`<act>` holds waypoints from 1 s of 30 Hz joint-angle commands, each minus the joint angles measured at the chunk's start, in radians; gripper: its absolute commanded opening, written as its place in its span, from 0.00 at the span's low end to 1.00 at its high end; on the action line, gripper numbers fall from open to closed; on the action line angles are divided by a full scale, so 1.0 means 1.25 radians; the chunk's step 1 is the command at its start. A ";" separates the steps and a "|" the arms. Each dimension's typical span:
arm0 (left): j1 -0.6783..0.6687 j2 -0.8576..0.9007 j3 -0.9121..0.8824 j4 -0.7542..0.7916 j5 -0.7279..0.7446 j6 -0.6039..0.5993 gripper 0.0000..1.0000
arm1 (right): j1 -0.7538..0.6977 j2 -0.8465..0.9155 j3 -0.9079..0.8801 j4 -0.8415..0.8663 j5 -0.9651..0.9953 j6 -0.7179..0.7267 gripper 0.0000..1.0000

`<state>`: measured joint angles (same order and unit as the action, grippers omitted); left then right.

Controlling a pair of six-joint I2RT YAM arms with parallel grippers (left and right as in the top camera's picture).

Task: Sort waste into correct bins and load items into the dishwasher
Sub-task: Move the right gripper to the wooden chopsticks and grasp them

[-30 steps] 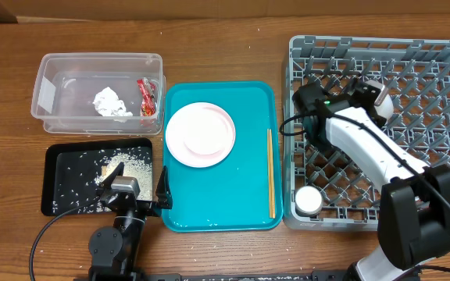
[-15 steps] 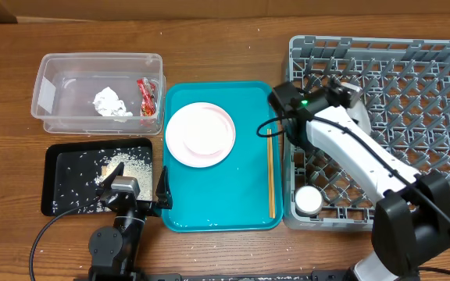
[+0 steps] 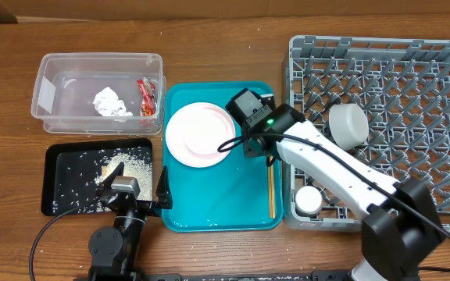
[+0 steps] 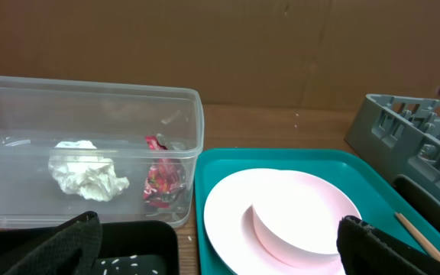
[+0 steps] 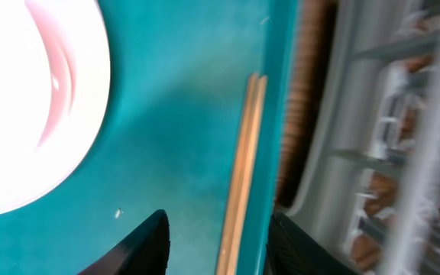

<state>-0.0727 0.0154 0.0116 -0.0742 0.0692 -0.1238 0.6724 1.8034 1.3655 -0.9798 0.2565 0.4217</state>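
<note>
The right hand (image 5: 218, 229) hangs over the right edge of the teal plastic serving tray (image 3: 209, 211). Its fingers stand apart and empty, straddling the thin wooden chopsticks (image 3: 271, 176), which lie flat on that tray. The round white-pink plate (image 3: 200, 134) sits on the tray's left part.

The pale grey-white bowl (image 3: 348, 125) and the small white round cup (image 3: 309, 200) rest in the large grey plastic dish rack (image 3: 412, 86).

The left hand (image 4: 218, 244) is fully open and empty, near the shallow black rectangular tray (image 3: 61, 203) on the wooden bench (image 3: 209, 39).
</note>
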 commanded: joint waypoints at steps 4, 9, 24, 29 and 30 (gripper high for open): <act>-0.005 -0.009 -0.005 0.003 0.007 0.004 1.00 | -0.006 0.063 -0.097 0.089 -0.095 -0.147 0.41; -0.005 -0.009 -0.005 0.003 0.007 0.004 1.00 | -0.019 0.095 -0.132 0.123 -0.060 -0.140 0.40; -0.005 -0.009 -0.005 0.003 0.007 0.004 1.00 | -0.026 0.109 -0.132 0.117 -0.156 -0.171 0.37; -0.005 -0.009 -0.005 0.003 0.007 0.004 1.00 | -0.026 0.084 -0.079 0.053 -0.141 -0.154 0.38; -0.005 -0.009 -0.005 0.003 0.007 0.004 1.00 | -0.026 0.072 -0.069 0.044 -0.141 -0.152 0.38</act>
<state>-0.0727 0.0154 0.0116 -0.0738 0.0715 -0.1234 0.6441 1.9163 1.2297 -0.9108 0.0799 0.2356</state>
